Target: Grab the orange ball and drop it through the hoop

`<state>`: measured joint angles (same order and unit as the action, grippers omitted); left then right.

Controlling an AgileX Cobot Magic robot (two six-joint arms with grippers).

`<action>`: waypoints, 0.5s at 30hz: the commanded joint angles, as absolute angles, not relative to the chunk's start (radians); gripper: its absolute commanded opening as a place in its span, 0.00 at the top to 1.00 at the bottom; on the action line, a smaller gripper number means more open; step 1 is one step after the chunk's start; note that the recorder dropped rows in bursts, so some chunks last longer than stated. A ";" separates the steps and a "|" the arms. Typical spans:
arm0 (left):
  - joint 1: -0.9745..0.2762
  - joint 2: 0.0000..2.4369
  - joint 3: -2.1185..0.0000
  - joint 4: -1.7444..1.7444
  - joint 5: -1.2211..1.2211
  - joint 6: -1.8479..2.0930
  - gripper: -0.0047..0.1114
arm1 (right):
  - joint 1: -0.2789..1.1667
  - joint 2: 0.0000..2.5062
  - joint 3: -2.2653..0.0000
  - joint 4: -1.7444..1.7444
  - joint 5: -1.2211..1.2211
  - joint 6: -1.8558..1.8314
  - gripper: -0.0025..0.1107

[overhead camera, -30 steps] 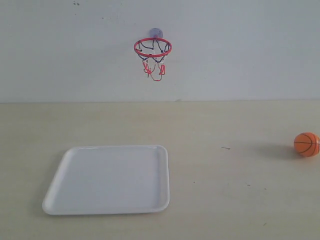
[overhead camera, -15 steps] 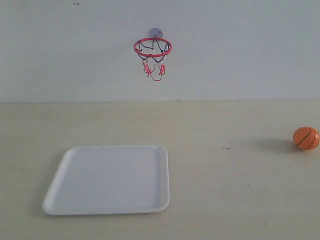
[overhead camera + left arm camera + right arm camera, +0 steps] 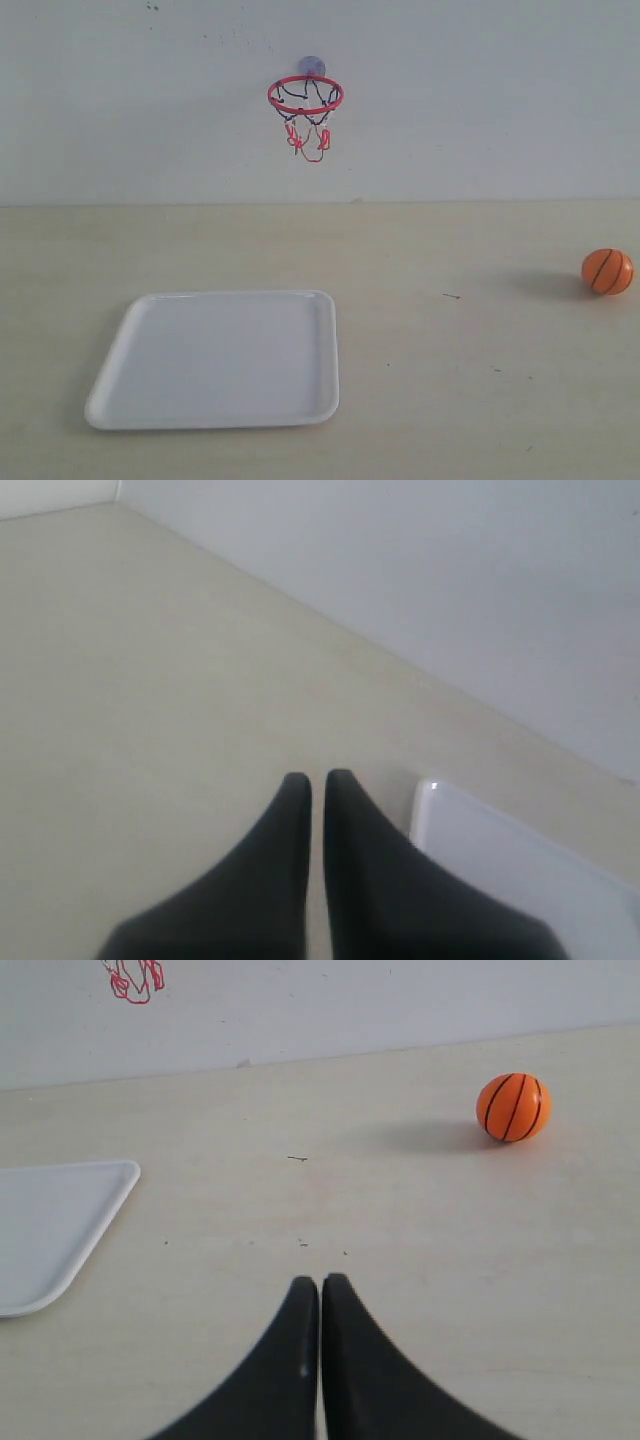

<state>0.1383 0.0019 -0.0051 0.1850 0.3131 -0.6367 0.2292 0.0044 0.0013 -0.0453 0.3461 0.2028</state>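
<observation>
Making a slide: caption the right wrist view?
Closed right hand faces the orange ball on the table, white tray nearby.

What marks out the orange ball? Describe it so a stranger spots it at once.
Start at the pale table below the white wall. Far to the right of the white tray, near the exterior view's right edge, the orange ball sits alone on the tabletop. It is the only round orange thing, crossed by black seams.

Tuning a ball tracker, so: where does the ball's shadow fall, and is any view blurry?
Exterior view: orange ball crisp, faint shadow on its left, toward the tray. Right wrist view: sharp, shadow again trayward. Left wrist view: softly out of focus.
</observation>
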 commanded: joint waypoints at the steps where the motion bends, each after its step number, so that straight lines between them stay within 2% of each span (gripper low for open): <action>1: 0.087 0.000 0.000 0.222 0.259 -0.748 0.92 | 0.231 0.000 0.000 -0.049 0.336 0.202 0.98; 9: 0.084 0.000 0.000 0.153 0.179 -0.554 0.92 | 0.231 0.000 0.000 -0.049 0.336 0.202 0.98; 15: 0.088 0.000 0.000 0.138 0.302 -0.306 0.92 | 0.231 0.000 0.000 -0.032 0.345 0.202 0.98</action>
<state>0.0903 0.0019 -0.0030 0.1556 0.2587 -0.4289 0.2292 0.0044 0.0013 -0.0378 0.3461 0.2028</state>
